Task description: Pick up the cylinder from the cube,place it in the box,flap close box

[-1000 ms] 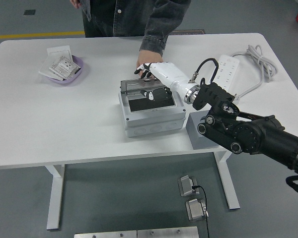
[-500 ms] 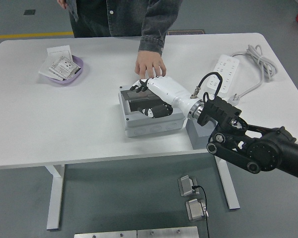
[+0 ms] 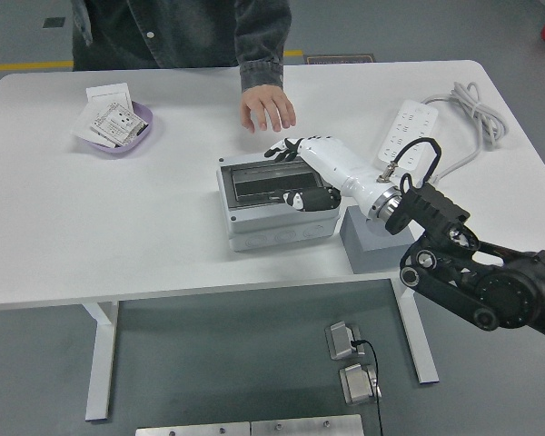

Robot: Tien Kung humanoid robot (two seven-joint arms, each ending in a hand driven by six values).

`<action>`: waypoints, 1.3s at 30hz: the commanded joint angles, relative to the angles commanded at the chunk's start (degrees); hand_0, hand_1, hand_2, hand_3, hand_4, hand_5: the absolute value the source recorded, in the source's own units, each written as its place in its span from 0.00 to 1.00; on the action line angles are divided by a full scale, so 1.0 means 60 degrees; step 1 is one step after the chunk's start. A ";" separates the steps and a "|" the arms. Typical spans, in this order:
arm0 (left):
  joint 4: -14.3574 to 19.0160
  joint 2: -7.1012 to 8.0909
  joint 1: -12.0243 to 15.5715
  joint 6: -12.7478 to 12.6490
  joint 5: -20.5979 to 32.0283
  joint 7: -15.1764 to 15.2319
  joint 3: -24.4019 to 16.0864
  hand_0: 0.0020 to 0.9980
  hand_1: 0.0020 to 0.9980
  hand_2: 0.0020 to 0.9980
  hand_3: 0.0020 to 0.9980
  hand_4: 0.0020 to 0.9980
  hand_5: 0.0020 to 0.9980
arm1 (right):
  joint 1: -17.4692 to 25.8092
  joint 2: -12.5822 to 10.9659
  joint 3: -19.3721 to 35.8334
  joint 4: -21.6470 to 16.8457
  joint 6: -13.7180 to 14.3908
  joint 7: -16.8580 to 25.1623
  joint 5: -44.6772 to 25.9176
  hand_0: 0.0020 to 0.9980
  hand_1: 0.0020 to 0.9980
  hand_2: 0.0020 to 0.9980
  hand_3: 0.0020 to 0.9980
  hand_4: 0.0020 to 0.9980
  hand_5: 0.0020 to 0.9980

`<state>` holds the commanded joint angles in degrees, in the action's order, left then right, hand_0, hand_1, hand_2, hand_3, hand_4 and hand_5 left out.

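Observation:
The grey box (image 3: 272, 222) stands mid-table with its dark see-through flap (image 3: 268, 182) lying flat over the opening. My right hand (image 3: 302, 173), white with black fingertips, rests at the flap's right end. Its fingers (image 3: 283, 151) are spread over the far corner, its thumb (image 3: 302, 199) lies on the near corner, and it holds nothing. The grey cube (image 3: 371, 240) stands just right of the box under my forearm, with nothing on top. I cannot see the cylinder. A person's hand (image 3: 266, 107) rests on the table just beyond the box.
A purple dish (image 3: 141, 130) with white packets sits at the far left, with a white card (image 3: 107, 92) behind it. A white power strip (image 3: 416, 127) and its cable (image 3: 472, 102) lie at the far right.
The flap has gone from standing open to lying flat on the box. My right hand pressed over it, then drew back to the right. The person's hand pulled back from the box.

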<state>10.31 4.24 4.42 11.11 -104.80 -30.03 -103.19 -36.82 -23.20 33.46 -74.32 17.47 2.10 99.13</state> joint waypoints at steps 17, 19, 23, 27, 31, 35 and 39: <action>0.0000 -0.0038 0.0227 0.0101 -0.0028 -0.0021 -0.0214 0.78 0.78 0.75 0.59 0.70 0.08 | 0.4530 0.0447 0.5878 -0.2838 0.0313 0.0768 0.0393 0.75 0.64 0.68 0.77 0.70 0.17; 0.0000 -0.0030 0.0212 0.0101 -0.0023 -0.0016 -0.0210 0.78 0.78 0.75 0.59 0.70 0.08 | 0.4967 0.0561 0.6557 -0.2851 0.0320 0.0905 0.0131 0.75 0.64 0.68 0.77 0.70 0.17; 0.0000 0.0009 0.0186 0.0091 -0.0048 -0.0006 -0.0223 0.78 0.78 0.75 0.59 0.70 0.08 | 0.5707 0.0692 0.7819 -0.2776 0.0263 0.1152 -0.0512 0.75 0.64 0.68 0.77 0.70 0.18; 0.0000 0.0039 0.0180 0.0093 -0.0063 -0.0012 -0.0224 0.78 0.78 0.75 0.59 0.70 0.08 | 0.6029 0.0749 0.8891 -0.2742 0.0136 0.1240 -0.0903 0.75 0.64 0.68 0.77 0.70 0.18; 0.0000 0.0062 0.0185 0.0090 -0.0053 -0.0017 -0.0203 0.78 0.78 0.75 0.59 0.70 0.08 | 0.6195 0.0790 0.9747 -0.2718 0.0077 0.1363 -0.1310 0.75 0.64 0.68 0.77 0.71 0.18; 0.0000 0.0075 0.0180 0.0077 -0.0010 -0.0010 -0.0160 0.78 0.78 0.75 0.59 0.70 0.08 | 0.6292 0.0858 1.0286 -0.2622 0.0063 0.1534 -0.1806 0.76 0.65 0.68 0.78 0.71 0.17; 0.0000 0.0074 0.0190 0.0052 0.0035 -0.0013 -0.0136 0.78 0.78 0.75 0.59 0.70 0.08 | 0.6338 0.0941 1.0514 -0.2519 0.0075 0.1665 -0.2134 0.76 0.65 0.68 0.78 0.71 0.17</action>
<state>10.31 4.69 5.57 11.42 -104.58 -30.11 -104.01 1.21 -17.56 96.54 -89.44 17.92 12.09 86.33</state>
